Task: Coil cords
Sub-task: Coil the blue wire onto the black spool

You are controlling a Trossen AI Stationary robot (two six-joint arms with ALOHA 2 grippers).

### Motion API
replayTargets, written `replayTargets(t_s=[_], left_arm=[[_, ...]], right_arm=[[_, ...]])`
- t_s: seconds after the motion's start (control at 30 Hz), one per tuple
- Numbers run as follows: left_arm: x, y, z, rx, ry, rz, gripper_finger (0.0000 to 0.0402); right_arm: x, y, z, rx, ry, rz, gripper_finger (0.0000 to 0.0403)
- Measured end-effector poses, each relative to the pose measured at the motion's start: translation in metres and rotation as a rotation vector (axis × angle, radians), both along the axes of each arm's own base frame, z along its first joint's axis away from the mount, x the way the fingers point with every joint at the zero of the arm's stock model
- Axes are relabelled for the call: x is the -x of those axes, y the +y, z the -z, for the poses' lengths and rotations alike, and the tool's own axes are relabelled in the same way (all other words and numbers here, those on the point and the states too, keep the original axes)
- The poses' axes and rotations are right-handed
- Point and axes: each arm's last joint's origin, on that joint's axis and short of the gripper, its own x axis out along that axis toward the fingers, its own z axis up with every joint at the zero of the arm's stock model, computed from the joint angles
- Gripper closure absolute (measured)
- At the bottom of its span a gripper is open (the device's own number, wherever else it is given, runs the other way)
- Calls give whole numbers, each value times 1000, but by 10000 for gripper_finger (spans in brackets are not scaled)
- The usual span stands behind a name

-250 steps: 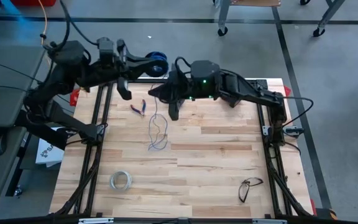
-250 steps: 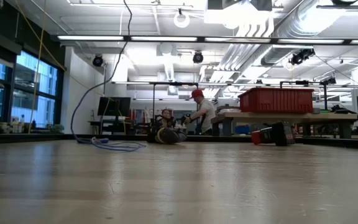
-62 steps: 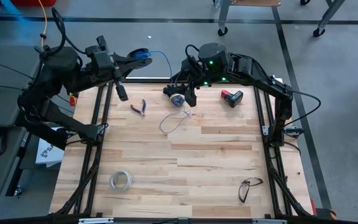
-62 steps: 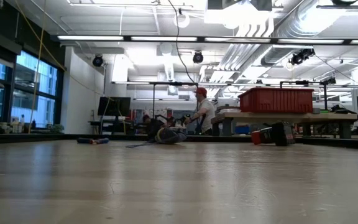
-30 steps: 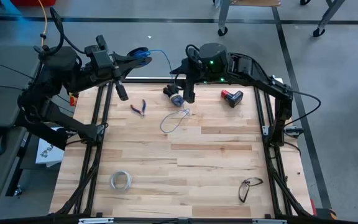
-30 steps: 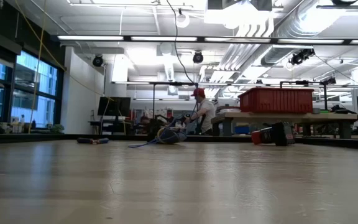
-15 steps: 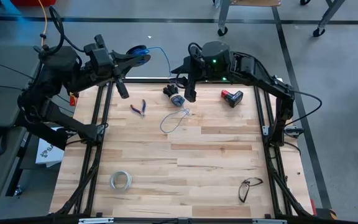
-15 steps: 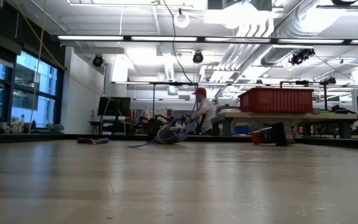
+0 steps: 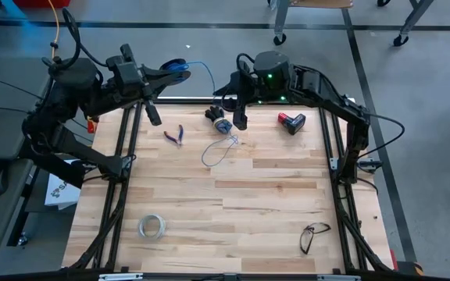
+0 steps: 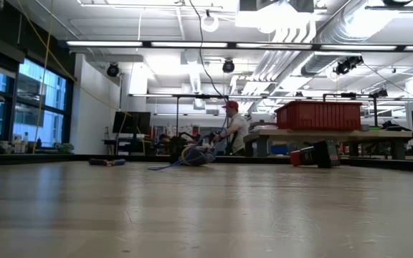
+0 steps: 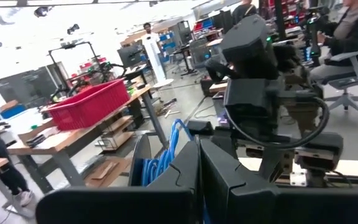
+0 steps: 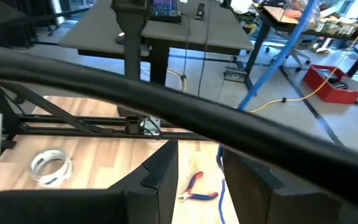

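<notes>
From above, my left gripper sits at the upper left, just past the table's far edge, clamped shut on the dark-blue spool. The thin wire arcs from it toward the upper middle, where the right gripper points left, tilted slightly down, and the slack lies as a loose loop just below it, to the right of the pliers. In the level view the wire hangs from the top of the view to near the centre, and also shows as a low blue strand left of centre, far across the boards. Through the left wrist I see the gripper with fingers together and blue windings of the spool directly behind them. Through the right wrist the gripper stands parted, a strand of wire in the gap but not pinched (the gap is far wider than the strand). I judge we are mid-winding, with slack not yet taken up. Next I would need to close on that strand and carry it round the spool, keeping light tension so the loop does not snag.
</notes>
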Motion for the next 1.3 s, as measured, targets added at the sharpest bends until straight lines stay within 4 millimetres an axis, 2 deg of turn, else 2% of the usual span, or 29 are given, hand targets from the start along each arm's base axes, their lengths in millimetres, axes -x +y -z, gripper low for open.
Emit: replayTargets(t_s=[0.3,0.5,0.87,1.3], left_arm=[[0,-1,0,19,-12,33,401],[0,-1,0,20,-11,37,401],[-1,-1,0,45,-25,49,401],[-5,-4,-4,42,-74,154,401]], right_arm=[[0,5,0,-15,-2,-51,286],[4,6,5,6,69,-41,286],[19,8,-10,13,22,-38,286],[20,7,-9,38,38,9,286]])
